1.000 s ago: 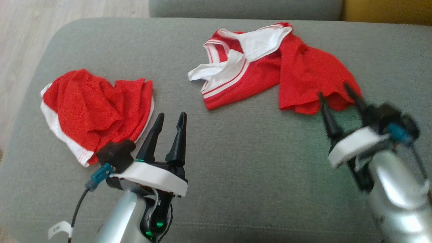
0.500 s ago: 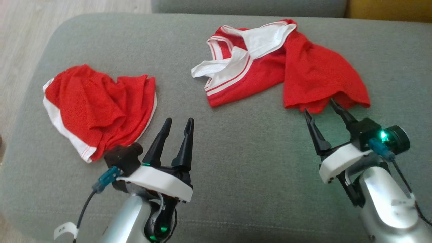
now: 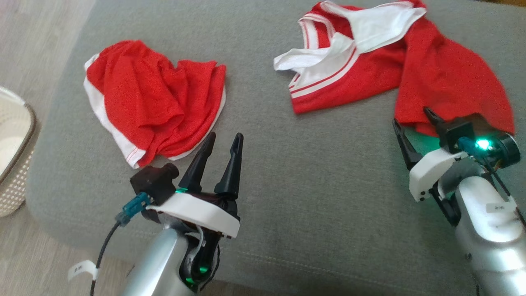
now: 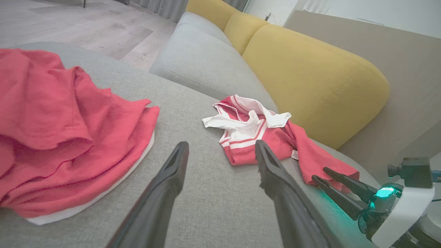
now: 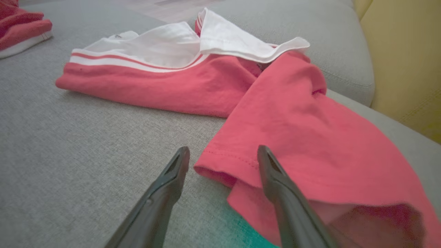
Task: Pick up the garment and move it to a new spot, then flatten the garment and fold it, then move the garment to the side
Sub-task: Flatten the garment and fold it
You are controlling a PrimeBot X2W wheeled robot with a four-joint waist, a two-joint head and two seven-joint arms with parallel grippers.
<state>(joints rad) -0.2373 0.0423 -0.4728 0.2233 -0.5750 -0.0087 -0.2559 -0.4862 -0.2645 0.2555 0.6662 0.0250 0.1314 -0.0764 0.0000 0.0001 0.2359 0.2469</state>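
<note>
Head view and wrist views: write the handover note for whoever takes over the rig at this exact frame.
Left gripper: open, empty, above the grey cushion, beside the crumpled red garment.
Right gripper: open, empty, fingers straddling the near hem of the red-and-white jersey; contact unclear.
The jersey lies rumpled on the cushion's far right; a basket stands off its left edge.
Done: nothing that shows; the jersey is not yet lifted.
Left: grasp, move, flatten, fold, set aside.

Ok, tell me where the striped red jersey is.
In the head view, the red jersey lies at the upper right of the grey sofa cushion, its near hem at the right gripper; the other red garment lies apart, to its left.
</note>
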